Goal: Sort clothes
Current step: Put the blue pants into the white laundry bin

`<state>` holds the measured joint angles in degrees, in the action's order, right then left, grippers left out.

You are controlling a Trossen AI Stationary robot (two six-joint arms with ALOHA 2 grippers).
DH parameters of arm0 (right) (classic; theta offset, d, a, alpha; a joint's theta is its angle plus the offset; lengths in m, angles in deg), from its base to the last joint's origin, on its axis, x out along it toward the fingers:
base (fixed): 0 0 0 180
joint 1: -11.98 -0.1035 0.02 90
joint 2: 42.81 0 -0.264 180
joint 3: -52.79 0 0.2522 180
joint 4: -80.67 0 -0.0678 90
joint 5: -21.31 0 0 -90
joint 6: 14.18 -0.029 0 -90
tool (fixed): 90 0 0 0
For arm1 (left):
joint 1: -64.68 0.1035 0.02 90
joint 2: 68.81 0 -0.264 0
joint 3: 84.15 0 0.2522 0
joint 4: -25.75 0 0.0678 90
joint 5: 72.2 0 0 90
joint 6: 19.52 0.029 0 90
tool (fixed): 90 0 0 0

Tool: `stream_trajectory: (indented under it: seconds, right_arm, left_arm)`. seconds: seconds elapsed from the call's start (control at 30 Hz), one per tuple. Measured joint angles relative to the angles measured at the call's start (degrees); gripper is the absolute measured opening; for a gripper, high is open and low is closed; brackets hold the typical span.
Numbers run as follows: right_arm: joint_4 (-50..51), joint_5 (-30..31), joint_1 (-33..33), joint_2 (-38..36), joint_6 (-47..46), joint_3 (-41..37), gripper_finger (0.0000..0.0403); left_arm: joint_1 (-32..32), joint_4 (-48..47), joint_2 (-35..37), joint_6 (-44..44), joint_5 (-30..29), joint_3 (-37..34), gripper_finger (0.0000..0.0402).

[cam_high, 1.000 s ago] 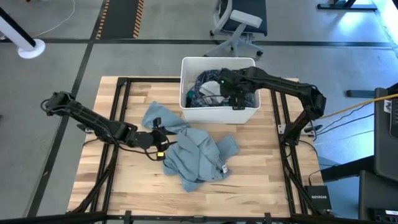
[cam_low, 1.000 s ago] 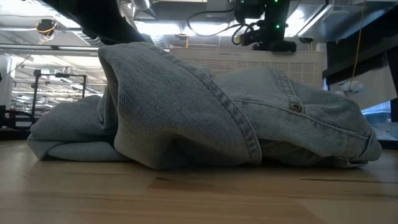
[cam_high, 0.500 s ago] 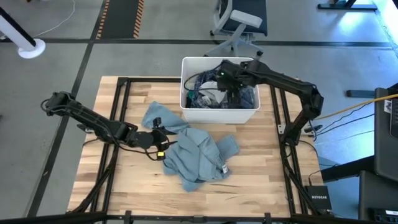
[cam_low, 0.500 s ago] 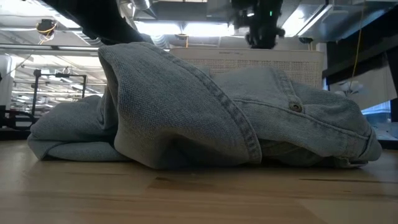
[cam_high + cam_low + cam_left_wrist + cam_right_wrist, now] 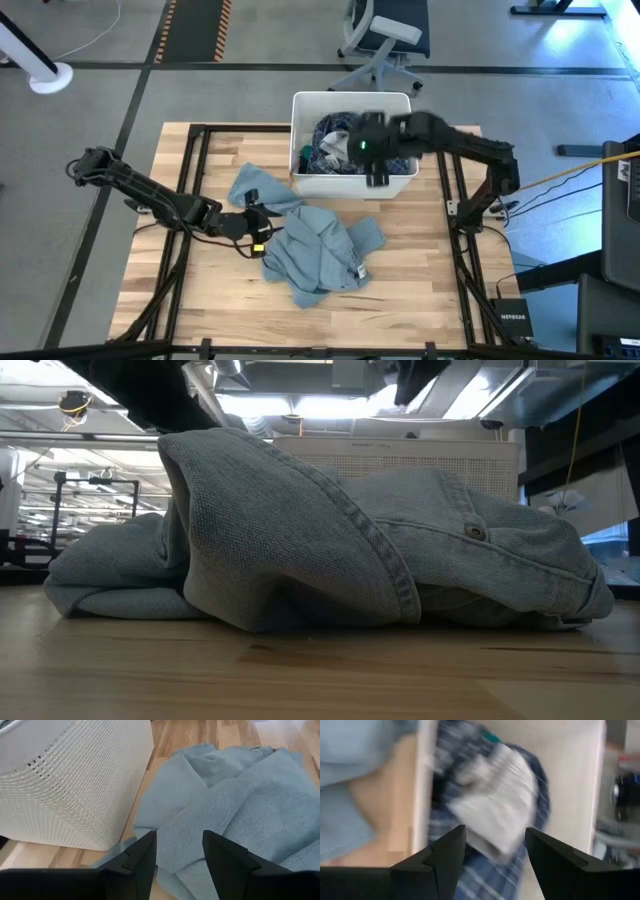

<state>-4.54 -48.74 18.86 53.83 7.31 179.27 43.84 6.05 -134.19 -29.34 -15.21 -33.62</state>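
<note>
Right gripper (image 5: 372, 160), jaws spread and empty, above the white bin (image 5: 300, 100) of mixed clothes (image 5: 335, 140). Left gripper (image 5: 252, 222), jaws spread, hovers over the edge of the light blue-grey garment (image 5: 320, 250) on the table (image 5: 180, 290). Risk: a descending grasp may snag several tangled garments together.

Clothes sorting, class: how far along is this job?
Done: one light blue-grey garment lies out on the table. In hand: nothing; the right pincer hangs open above the white bin, the left pincer open by the garment. Left: plaid and other clothes in the bin.
</note>
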Motion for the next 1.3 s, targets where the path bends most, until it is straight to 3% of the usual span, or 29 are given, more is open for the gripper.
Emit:
stream_trajectory:
  seconds: [0.33,0.47,0.67,0.8,1.1,1.3]
  right_arm:
    - [-2.57,4.39,-20.82,0.00,-2.73,-10.43,0.0225]
    - [-9.51,4.68,-27.75,0.02,-3.73,-18.92,0.0225]
    - [-28.81,5.40,-35.71,0.02,-5.33,-34.60,0.0225]
    - [-33.11,6.13,-39.08,0.02,-9.46,-42.97,0.0225]
    - [-24.57,12.60,-42.27,0.02,-23.87,-52.22,0.0225]
    - [-35.81,10.91,-42.27,0.00,-23.18,-57.36,0.0225]
  left_arm:
    - [0.00,-8.79,0.00,-6.73,0.02,0.02,0.0155]
    - [0.00,-8.63,-0.01,-6.77,0.00,0.01,0.0155]
    - [0.00,-8.47,0.00,-6.90,0.00,0.01,0.0155]
    - [0.00,-8.47,0.00,-6.93,0.00,0.02,0.0155]
    - [1.77,-8.47,-0.02,-7.91,0.02,0.02,0.0155]
    - [2.97,-8.50,-0.27,-9.03,0.87,0.02,0.0155]
